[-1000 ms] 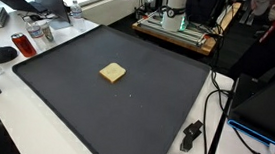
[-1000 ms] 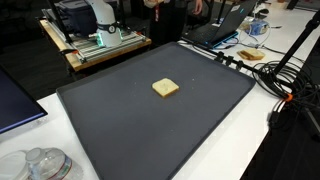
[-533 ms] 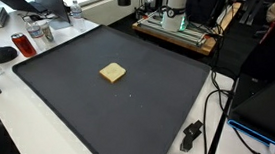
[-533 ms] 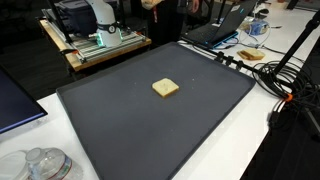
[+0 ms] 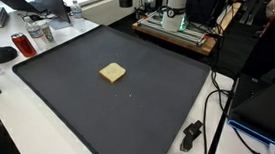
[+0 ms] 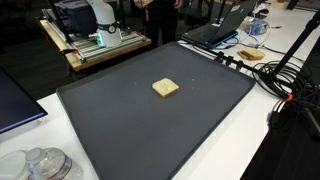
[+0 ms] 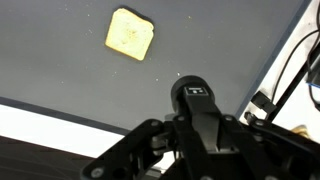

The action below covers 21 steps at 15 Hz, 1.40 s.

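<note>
One thing near my gripper (image 7: 192, 95) — yellow square block (image 7: 129, 34), flat on dark mat (image 7: 50, 70), ahead-left, apart; jaws slightly open, empty; approach step, I judge — next calls for spreading jaws, centring over block.

In an exterior view, the person (image 6: 160, 6) at the 12 o'clock edge has shifted position. The bare hands seen there earlier are now partly out of sight.

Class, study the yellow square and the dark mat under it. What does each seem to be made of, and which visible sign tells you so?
Yellow square: probably bread. It is matte and pale, with a mottled face and soft rounded corners. Dark mat: probably rubber or dense foam. It is flat matte charcoal, finely speckled, with no glare.
</note>
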Motion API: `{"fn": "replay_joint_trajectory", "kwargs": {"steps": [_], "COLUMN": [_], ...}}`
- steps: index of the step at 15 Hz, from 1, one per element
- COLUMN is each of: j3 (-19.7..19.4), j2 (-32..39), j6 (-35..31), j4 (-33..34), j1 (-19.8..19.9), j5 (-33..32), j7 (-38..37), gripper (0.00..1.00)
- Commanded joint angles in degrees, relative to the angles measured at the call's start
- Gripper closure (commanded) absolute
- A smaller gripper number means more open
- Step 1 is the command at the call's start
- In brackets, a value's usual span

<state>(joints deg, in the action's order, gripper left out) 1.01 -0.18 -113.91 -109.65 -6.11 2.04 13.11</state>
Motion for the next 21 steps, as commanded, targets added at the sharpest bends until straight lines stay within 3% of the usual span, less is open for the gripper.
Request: {"fn": "replay_joint_trajectory", "kwargs": {"steps": [1,6,8,13,21], "j3": [1.73,2.97,2.65,0.52,-2.54], "j2": [2.81,8.09,11.08,18.41,28.45], "j6": [-3.64,-9.97,-11.23,-6.00,-2.20], "j4": [0.83,0.97,1.91,5.79,11.34], "j1": [0.33,-0.74,-1.96,-6.05,-11.01], "j5": [4.25,-3.51,-9.89,-23.86,-33.07], "j7": [-3.67,-18.93,-27.68,-46.48,-60.10], "gripper": [0.95,0.95,0.95,0.95,0.95]}}
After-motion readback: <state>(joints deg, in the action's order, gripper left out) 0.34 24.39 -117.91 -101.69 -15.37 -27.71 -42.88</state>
